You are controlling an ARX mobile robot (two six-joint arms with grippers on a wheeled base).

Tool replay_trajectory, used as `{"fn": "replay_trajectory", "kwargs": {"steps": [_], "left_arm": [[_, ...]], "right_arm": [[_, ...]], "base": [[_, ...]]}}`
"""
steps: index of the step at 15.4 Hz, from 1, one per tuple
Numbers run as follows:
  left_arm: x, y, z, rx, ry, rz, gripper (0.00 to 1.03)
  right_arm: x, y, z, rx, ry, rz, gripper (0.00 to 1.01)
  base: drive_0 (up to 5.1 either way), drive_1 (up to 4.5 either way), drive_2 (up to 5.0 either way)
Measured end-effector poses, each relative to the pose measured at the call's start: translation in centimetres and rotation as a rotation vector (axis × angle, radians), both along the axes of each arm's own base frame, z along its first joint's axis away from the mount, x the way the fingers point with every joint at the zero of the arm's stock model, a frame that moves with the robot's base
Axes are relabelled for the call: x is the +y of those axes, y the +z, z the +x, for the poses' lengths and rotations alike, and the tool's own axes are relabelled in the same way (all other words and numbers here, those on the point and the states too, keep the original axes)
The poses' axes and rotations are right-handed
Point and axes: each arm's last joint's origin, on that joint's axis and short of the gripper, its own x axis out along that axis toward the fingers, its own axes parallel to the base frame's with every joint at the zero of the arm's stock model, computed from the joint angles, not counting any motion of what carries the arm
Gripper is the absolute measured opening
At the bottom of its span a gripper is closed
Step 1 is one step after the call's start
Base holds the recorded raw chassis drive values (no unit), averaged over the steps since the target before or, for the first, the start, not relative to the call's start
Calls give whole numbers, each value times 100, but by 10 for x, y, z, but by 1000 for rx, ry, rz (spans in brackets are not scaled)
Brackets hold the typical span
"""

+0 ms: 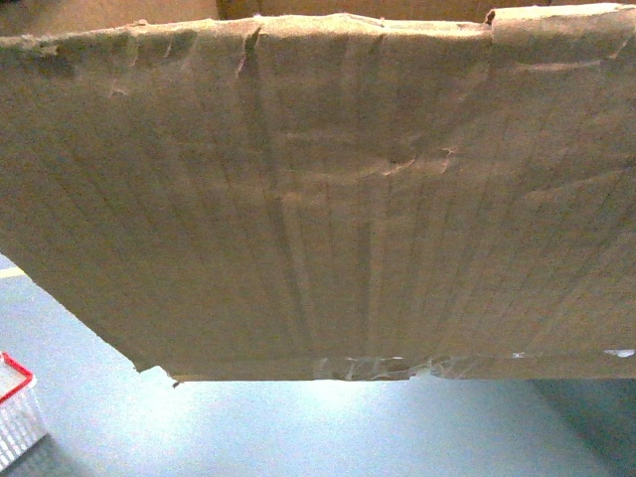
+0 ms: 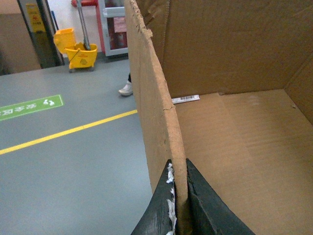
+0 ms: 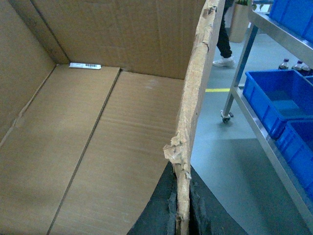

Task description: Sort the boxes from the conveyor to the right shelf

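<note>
A large brown cardboard box [image 1: 318, 199] fills almost the whole head view, lifted off the floor, with clear tape [image 1: 388, 368] along its bottom seam. My left gripper [image 2: 179, 166] is shut on the box's left wall [image 2: 156, 112]. My right gripper [image 3: 181, 169] is shut on the ragged right wall [image 3: 195, 88]. The box is empty inside, apart from a white sticker strip [image 3: 84, 65] at the far bottom edge. The steel frame of the right shelf [image 3: 266, 144] stands just right of the box. The conveyor is out of view.
Blue crates [image 3: 279, 98] and bottles [image 3: 293, 64] sit on the steel rack. A person's legs [image 3: 224, 39] stand beyond the box. A white wire basket with a red rim [image 1: 15, 412] is low on the left. A yellow mop bucket [image 2: 78, 51] and a yellow floor line [image 2: 68, 131] lie left.
</note>
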Motion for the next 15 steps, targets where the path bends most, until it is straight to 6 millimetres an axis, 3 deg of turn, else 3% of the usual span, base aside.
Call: {"fn": "replay_trajectory", "kwargs": {"steps": [15], "left_arm": [[0,0,0,0,0,0,2]], "right_arm": [[0,0,0,0,0,0,2]], "base": [[-107,-107,-107]]}}
